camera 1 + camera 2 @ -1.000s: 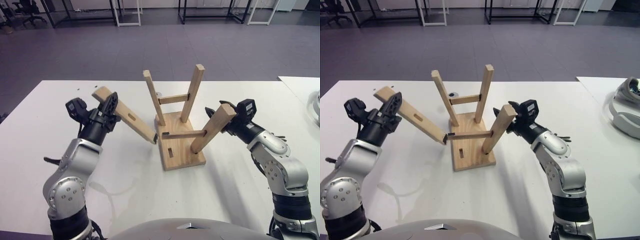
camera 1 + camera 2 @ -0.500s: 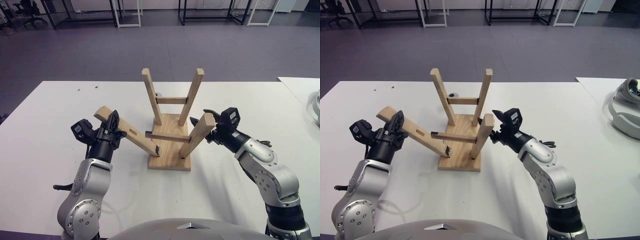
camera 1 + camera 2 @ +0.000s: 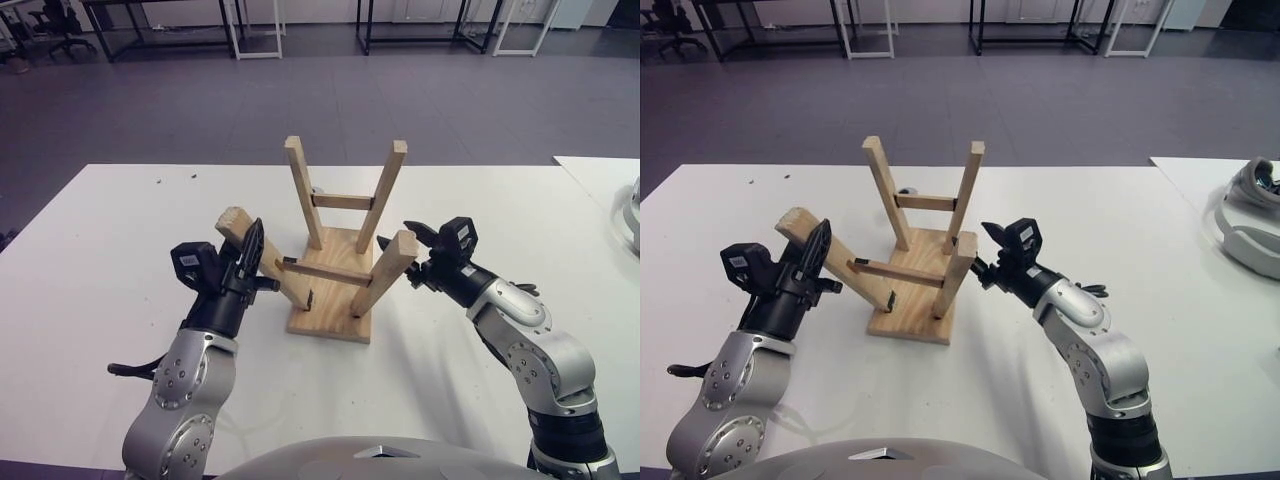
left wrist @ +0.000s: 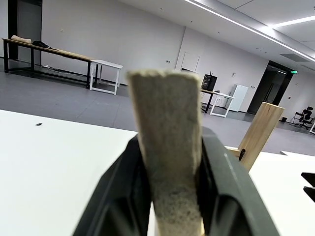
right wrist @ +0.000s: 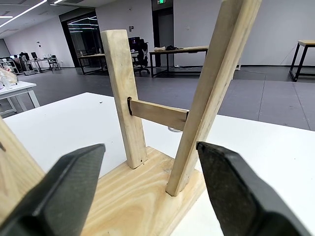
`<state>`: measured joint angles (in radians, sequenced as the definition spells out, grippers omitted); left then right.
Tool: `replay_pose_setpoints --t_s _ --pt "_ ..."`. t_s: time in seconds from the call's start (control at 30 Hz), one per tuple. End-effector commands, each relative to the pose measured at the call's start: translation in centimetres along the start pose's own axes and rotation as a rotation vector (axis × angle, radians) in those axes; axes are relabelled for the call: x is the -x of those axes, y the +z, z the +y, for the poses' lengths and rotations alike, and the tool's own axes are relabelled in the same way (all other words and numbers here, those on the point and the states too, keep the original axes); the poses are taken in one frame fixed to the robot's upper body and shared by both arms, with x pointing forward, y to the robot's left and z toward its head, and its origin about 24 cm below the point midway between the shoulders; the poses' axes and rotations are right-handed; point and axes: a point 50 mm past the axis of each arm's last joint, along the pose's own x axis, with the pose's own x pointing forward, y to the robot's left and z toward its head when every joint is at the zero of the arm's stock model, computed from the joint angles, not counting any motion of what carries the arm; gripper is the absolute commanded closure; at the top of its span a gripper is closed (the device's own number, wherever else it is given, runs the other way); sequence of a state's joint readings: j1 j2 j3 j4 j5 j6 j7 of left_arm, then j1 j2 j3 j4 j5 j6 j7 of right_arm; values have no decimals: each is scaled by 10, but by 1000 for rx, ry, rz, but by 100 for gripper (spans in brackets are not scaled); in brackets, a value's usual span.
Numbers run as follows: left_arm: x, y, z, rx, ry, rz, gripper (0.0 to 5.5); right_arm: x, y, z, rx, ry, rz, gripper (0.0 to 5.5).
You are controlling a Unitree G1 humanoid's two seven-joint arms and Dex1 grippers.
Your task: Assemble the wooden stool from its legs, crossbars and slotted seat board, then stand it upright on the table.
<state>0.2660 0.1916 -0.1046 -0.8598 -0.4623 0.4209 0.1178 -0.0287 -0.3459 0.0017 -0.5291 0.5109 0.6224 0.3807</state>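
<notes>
The seat board (image 3: 332, 322) lies flat on the table. Two legs (image 3: 303, 195) (image 3: 384, 193) stand up from it, joined by a crossbar (image 3: 343, 201). My left gripper (image 3: 255, 252) is shut on the upper end of a third leg (image 4: 167, 147), which slants down to the board's left edge. A second crossbar (image 3: 330, 272) runs from that leg to a fourth leg (image 3: 385, 273), which leans on the board. My right gripper (image 3: 413, 258) is open just right of that leg's top. Between its fingers (image 5: 66, 189) the two standing legs show.
A small round metal part (image 3: 905, 190) lies on the table behind the stool. A white headset-like object (image 3: 1250, 215) rests on a second table at the far right. The table's far edge (image 3: 200, 166) runs behind the stool, with open floor beyond.
Both arms moved inward. The left gripper carried its leg right to the board. The fourth leg, crossbar and board shifted left, and the right gripper's fingers now stand beside that leg.
</notes>
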Motion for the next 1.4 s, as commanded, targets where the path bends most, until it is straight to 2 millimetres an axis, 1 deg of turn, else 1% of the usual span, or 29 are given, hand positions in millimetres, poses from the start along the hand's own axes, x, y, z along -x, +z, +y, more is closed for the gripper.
replay_pose_setpoints --t_s 0.03,0.13,0.27,0.3,0.33,0.37,0.47,0.5,0.53,0.57,0.67,0.77,0.83,0.9,0.93,0.97,1.03,1.13,1.17,1.2,1.23,1.27,1.3,1.33,1.37,1.4 --pt "-6 -37 1 -169 -87 260 448 -1 -2 -1 3 -5 19 203" --pt "-11 -39 2 -218 -91 288 447 -4 -3 -1 8 0 23 203" --pt "-7 -48 2 -348 -126 362 447 -6 -3 -8 31 -49 52 203" --pt "-7 -49 1 -341 -127 370 403 -6 -2 -10 34 -58 53 203" --pt "-10 -47 0 -312 -128 361 394 -7 -2 -11 35 -66 53 203" --pt "-12 -45 -1 -284 -133 344 362 -7 -2 -11 36 -76 56 203" --pt "-24 -36 -6 -229 -188 285 306 -9 -6 -13 35 -96 72 203" --pt "-28 -35 -7 -221 -214 274 288 -9 -6 -13 34 -100 73 203" --pt "-30 -35 -7 -215 -229 271 260 -10 -6 -13 34 -100 73 203" --pt "-32 -33 -7 -186 -242 265 245 -10 -5 -14 35 -102 72 203" --pt "-32 -20 -13 -42 -311 197 202 -10 -4 -14 36 -103 66 203" --pt "-29 -12 -17 60 -352 166 141 -9 0 -15 40 -102 49 203" --pt "-27 -8 -16 117 -358 157 110 -7 11 -21 49 -119 14 203" --pt "-26 -4 -5 93 -346 158 110 -5 28 -28 64 -137 -42 203" --pt "-27 1 4 66 -333 152 110 -4 40 -31 67 -134 -82 203" --pt "-31 11 11 38 -350 128 110 -2 55 -33 66 -125 -135 203" --pt "-37 38 19 -8 -433 68 110 1 83 -33 55 -88 -235 203" --pt "-52 90 26 -59 -599 -25 110 8 123 -23 16 15 -381 203" --pt "-61 110 26 -67 -648 -60 110 10 135 -19 0 54 -424 203" --pt "-76 132 25 -61 -689 -103 110 12 147 -13 -19 100 -467 203" --pt "-91 150 24 -40 -716 -130 110 12 158 -6 -26 139 -494 203" --pt "-108 160 23 -13 -741 -125 110 13 166 3 -35 184 -512 203" --pt "-121 156 24 -14 -752 -87 110 12 168 10 -48 214 -505 203" --pt "-128 146 25 -20 -754 -37 110 11 164 15 -68 237 -478 203" --pt "-130 133 26 -18 -760 10 110 9 156 17 -98 253 -438 203" --pt "-129 116 25 3 -778 55 110 8 140 17 -118 243 -356 203"
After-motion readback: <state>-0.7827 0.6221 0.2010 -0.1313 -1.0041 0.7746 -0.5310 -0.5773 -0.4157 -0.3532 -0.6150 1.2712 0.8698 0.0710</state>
